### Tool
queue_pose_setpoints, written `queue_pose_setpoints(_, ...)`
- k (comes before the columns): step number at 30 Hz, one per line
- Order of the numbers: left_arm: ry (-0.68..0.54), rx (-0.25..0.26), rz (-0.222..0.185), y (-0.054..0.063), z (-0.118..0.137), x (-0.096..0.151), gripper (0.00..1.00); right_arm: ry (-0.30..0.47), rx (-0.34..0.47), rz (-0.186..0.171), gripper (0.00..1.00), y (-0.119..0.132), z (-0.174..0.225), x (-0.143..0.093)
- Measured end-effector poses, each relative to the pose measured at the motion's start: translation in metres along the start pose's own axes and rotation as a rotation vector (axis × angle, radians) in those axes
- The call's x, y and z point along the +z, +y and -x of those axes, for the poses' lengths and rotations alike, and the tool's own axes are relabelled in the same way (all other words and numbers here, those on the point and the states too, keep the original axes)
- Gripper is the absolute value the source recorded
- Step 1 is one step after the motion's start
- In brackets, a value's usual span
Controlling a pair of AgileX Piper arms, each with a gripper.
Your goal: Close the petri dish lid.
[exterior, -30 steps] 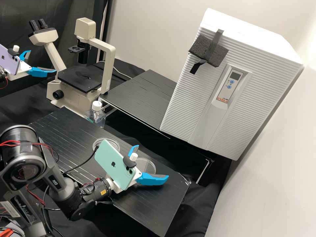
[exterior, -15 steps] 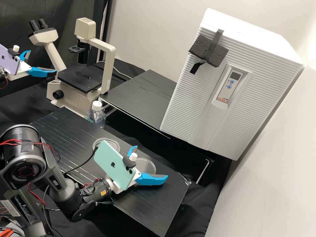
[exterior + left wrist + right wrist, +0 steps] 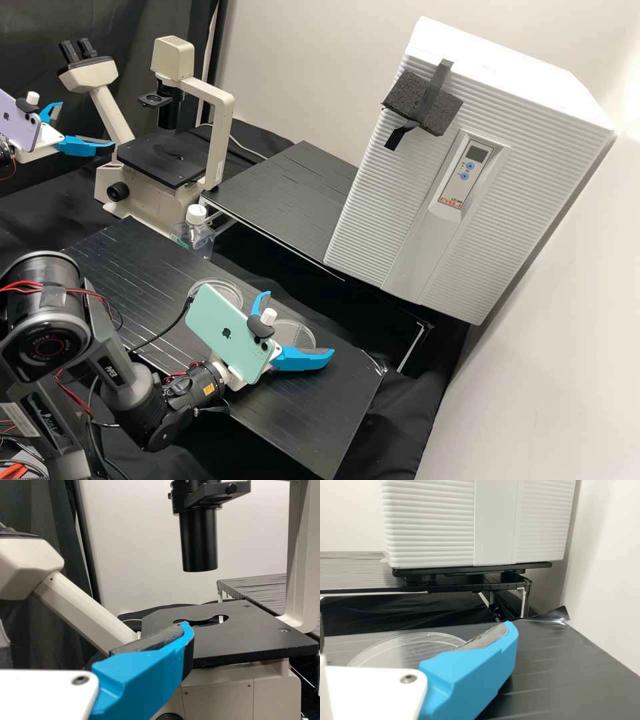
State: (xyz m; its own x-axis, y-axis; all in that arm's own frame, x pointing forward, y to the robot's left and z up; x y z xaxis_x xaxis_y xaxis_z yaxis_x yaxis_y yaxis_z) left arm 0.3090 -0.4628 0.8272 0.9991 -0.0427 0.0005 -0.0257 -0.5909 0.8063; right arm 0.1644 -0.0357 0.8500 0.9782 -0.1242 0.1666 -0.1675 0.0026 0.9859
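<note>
Left gripper (image 3: 87, 124) was held near the microscope (image 3: 160, 160), right gripper (image 3: 300, 323) well apart from it, both spread, nothing grasped. One clear dish part (image 3: 223, 288) was left nearer the microscope, another clear dish part (image 3: 299, 331) farther; lid couldn't be told. Probably best pinched lightly, kept level.

Right gripper (image 3: 302, 321) shifted slightly toward bottle (image 3: 195, 237)

Plain pale wall (image 3: 300, 67), dark hanging curtain (image 3: 133, 27), black table (image 3: 280, 193)
</note>
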Motion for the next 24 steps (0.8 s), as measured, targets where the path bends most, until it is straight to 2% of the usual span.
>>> queue_pose_setpoints(12,0.000,0.000,0.000,0.000,0.000,0.000,1.00,0.007,0.007,-0.001,1.00,0.000,-0.001,0.001)
queue_pose_setpoints(19,0.000,0.000,0.000,0.000,0.000,0.000,1.00,0.004,0.006,0.055,1.00,0.004,0.002,0.007)
queue_pose_setpoints(24,0.000,0.000,0.000,0.000,0.000,0.000,1.00,-0.005,-0.008,0.076,1.00,0.006,0.004,0.010)
